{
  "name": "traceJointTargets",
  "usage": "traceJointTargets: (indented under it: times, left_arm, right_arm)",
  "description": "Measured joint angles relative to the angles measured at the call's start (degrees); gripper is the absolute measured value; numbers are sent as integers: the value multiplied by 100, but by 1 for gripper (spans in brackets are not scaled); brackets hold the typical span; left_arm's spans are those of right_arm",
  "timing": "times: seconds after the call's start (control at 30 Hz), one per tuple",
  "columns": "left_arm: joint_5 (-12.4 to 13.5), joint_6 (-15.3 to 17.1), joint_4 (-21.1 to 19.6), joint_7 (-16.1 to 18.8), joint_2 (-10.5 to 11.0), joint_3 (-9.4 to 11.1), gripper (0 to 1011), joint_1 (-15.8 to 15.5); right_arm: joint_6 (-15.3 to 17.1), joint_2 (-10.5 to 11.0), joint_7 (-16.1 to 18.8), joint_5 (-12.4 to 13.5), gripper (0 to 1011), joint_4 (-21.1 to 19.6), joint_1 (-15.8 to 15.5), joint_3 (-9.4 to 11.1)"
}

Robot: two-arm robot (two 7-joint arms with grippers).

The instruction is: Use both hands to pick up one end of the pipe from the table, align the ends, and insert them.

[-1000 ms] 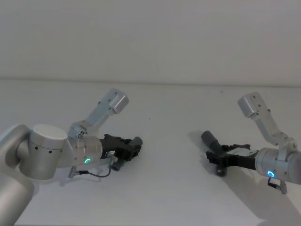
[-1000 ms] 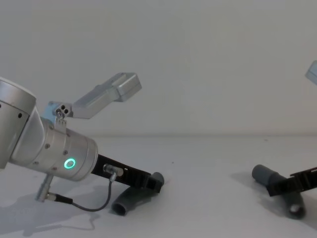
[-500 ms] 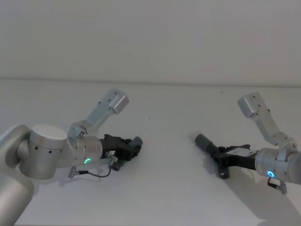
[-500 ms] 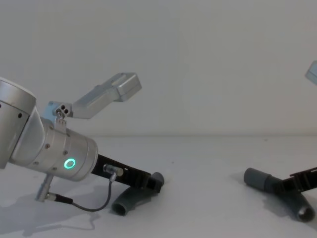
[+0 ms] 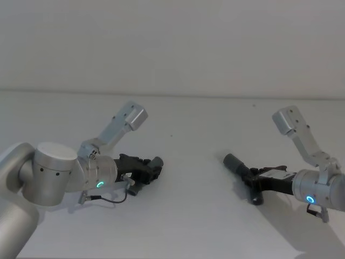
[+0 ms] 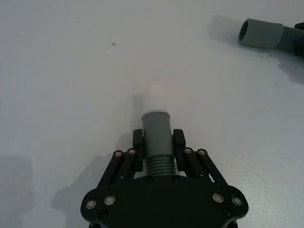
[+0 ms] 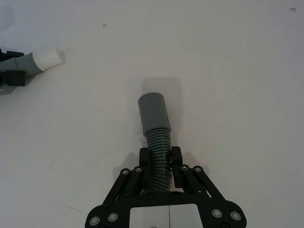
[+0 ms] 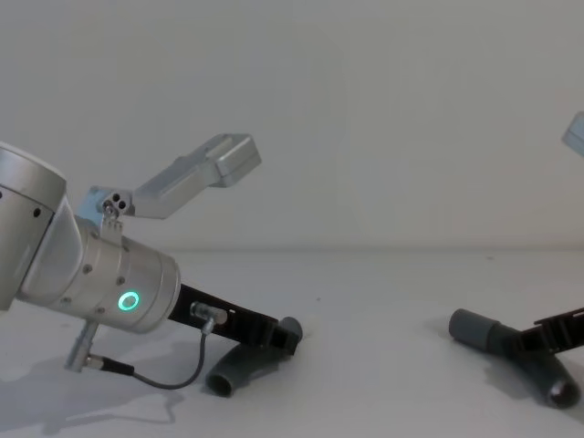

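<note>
Two dark grey ribbed pipe pieces lie low over the white table (image 5: pixel 188 221). My left gripper (image 5: pixel 152 170) is shut on the left piece (image 6: pixel 156 137), on its grey cuff, just behind the white tip (image 6: pixel 155 97). In the chest view this piece (image 8: pixel 239 370) touches the table under the left gripper (image 8: pixel 278 336). My right gripper (image 5: pixel 252 182) is shut on the ribbed part of the right piece (image 7: pixel 157 156). Its plain grey cuff (image 7: pixel 153 111) points toward the left piece. The two cuffs stand well apart, and the right piece's cuff (image 8: pixel 474 328) sits low by the table.
A wide stretch of bare table lies between the two pieces. The table's far edge meets a plain wall (image 5: pixel 172 43). A thin cable (image 8: pixel 173 379) loops under the left wrist.
The right gripper has swung its pipe piece, so the plain cuff has moved left toward the middle and the other end has dropped. The left gripper and its piece have stayed still.
</note>
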Motion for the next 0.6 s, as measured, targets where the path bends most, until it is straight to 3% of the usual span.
traceJointTargets:
  times: [0.27, 0.6]
  left_arm:
    - [36, -84, 6, -13, -1, 42, 360, -28]
    - [174, -396, -93, -81, 24, 105, 360, -121]
  right_arm:
    - [-91, -2, -6, -7, 274, -48, -46, 19]
    - [-613, 42, -37, -29, 274, -261, -157, 84]
